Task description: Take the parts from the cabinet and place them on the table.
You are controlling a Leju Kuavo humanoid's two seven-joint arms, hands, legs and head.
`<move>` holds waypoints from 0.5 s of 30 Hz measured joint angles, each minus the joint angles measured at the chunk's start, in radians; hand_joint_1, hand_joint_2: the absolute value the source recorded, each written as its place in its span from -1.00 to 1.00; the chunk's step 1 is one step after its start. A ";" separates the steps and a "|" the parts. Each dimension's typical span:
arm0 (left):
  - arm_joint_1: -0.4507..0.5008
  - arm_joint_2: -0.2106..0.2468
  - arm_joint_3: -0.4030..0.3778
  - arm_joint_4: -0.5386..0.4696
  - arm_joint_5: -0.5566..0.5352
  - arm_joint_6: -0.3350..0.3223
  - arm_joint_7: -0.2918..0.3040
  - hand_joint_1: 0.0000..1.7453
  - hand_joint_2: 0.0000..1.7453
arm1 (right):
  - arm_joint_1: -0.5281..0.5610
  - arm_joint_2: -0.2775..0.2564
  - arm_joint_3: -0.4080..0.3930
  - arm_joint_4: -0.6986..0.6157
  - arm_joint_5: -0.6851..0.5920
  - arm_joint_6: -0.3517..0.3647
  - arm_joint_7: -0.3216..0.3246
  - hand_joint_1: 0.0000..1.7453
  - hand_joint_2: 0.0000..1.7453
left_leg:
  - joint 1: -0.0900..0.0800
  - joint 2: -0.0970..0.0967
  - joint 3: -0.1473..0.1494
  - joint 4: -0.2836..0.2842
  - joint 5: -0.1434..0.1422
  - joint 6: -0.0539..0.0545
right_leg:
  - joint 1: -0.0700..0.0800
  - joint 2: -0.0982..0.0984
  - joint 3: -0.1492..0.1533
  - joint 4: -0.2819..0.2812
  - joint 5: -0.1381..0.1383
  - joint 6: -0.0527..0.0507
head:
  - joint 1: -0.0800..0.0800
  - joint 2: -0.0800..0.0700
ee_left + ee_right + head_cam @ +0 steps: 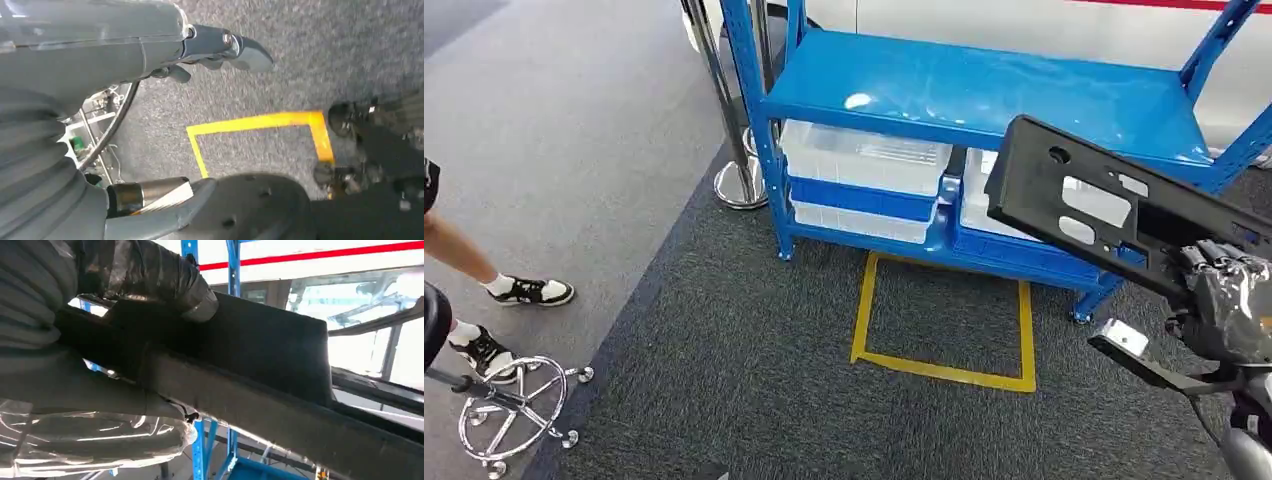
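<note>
From the head view, you look down at a blue metal cabinet (984, 95) standing on dark grey carpet (754, 370). Its top shelf is bare and glossy; the shelf below carries clear plastic bins (864, 160) side by side. On the carpet in front of it, a yellow tape rectangle (944, 370) marks a spot. At the right, your right hand (1224, 300), wrapped in clear film, grips a long flat black part (1104, 215) with cut-out holes; the part is lifted in the air in front of the cabinet's right side. At the far left, a person's legs and sneakers (534, 291) stand beside a chrome chair base (514, 405).

In the left wrist view, your left hand (215, 50) hangs above the carpet with its fingers apart, holding nothing; a corner of the yellow tape lies beneath.

In the right wrist view, the fingers (150, 275) wrap over the black part's edge, holding it firmly, with the blue cabinet posts behind.
</note>
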 joint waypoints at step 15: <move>-0.003 0.007 0.000 0.003 0.035 -0.015 -0.008 -1.00 1.00 | 0.002 -0.010 0.000 -0.047 0.028 0.037 0.039 1.00 1.00 | 0.010 0.005 0.194 -0.060 -0.102 0.029 | -0.005 0.000 -0.152 0.001 0.135 0.039 | 0.000 0.000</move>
